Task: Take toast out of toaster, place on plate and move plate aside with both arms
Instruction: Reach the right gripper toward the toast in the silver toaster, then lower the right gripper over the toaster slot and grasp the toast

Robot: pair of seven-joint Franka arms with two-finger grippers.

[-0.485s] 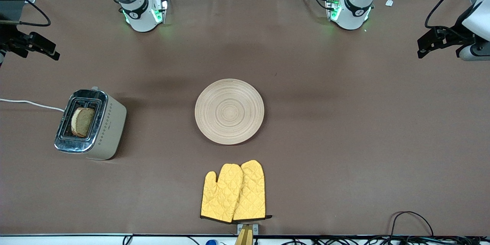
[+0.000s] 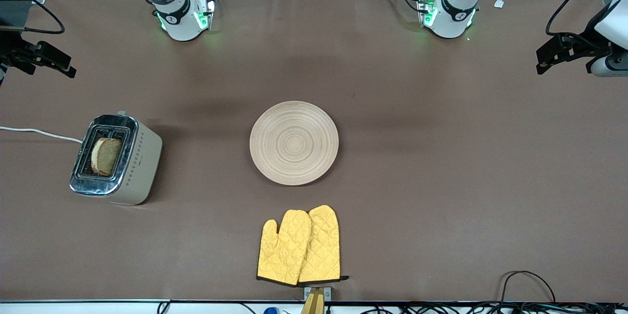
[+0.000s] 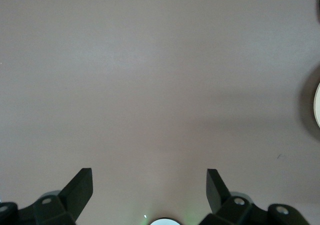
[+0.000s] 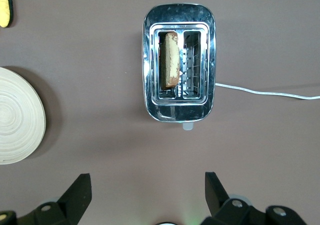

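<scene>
The toast (image 2: 105,156) stands upright in one slot of the chrome toaster (image 2: 128,167) toward the right arm's end of the table; the right wrist view shows the toast (image 4: 171,59) edge-on in the toaster (image 4: 179,107). The round pale wood plate (image 2: 294,143) lies in the middle of the table with nothing on it. My right gripper (image 2: 59,64) hangs high over the right arm's end of the table, open and holding nothing (image 4: 147,182). My left gripper (image 2: 549,56) hangs high over bare cloth at the left arm's end, also open and holding nothing (image 3: 149,177).
A pair of yellow oven mitts (image 2: 300,245) lies nearer to the front camera than the plate. The toaster's white cord (image 2: 34,132) runs off the table's end. Cables (image 2: 527,284) lie along the front edge. Brown cloth covers the table.
The left gripper has not moved. Toast, plate, mitts and the right gripper stay where they were.
</scene>
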